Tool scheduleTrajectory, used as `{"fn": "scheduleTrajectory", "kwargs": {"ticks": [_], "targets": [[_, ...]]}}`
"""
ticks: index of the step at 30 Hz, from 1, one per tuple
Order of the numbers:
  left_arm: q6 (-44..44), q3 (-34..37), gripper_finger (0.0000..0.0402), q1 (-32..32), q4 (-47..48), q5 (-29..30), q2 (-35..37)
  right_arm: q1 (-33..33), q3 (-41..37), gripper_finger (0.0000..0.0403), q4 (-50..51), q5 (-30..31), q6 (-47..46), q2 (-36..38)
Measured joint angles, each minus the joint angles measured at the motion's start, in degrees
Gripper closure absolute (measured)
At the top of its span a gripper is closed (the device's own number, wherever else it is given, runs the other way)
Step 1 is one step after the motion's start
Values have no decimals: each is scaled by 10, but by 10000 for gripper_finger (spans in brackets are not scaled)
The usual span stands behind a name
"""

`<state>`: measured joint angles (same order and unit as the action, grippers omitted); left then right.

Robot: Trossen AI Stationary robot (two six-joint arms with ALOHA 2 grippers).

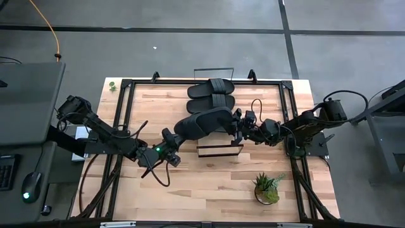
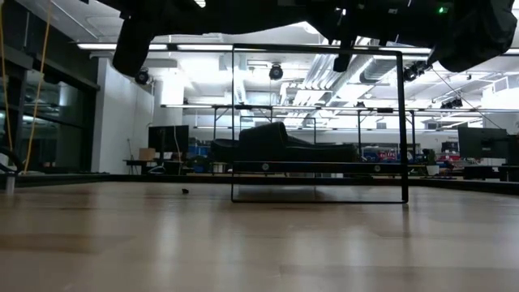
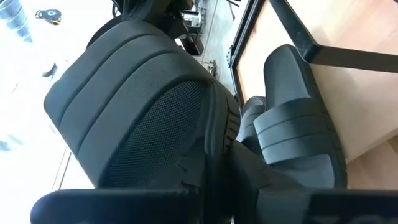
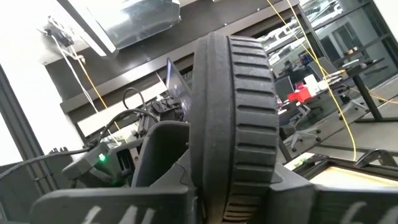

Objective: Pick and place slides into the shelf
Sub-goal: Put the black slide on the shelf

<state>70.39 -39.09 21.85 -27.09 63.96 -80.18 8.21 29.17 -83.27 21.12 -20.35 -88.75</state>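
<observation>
- While both arms met over the table's middle, the left gripper [image 1: 175, 147] was clamped on one end of a raised slide; its wrist view showed the ribbed strap pressed against its fingers.
- At the slide's other end, the right gripper [image 1: 239, 131] was clenched on a sole edge, which filled its wrist view.
- Just below them stood the shelf [image 1: 219, 149].
- Farther back, two more slides [image 1: 211, 92] lay side by side on the shelf.
</observation>
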Motion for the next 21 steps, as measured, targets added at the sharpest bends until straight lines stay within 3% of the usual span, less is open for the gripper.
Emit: {"fn": "scheduleTrajectory", "kwargs": {"ticks": [21], "targets": [[-31, 0, 373, -1, 3, -1, 0, 0, 0, 319, -1, 0, 61, 0]]}}
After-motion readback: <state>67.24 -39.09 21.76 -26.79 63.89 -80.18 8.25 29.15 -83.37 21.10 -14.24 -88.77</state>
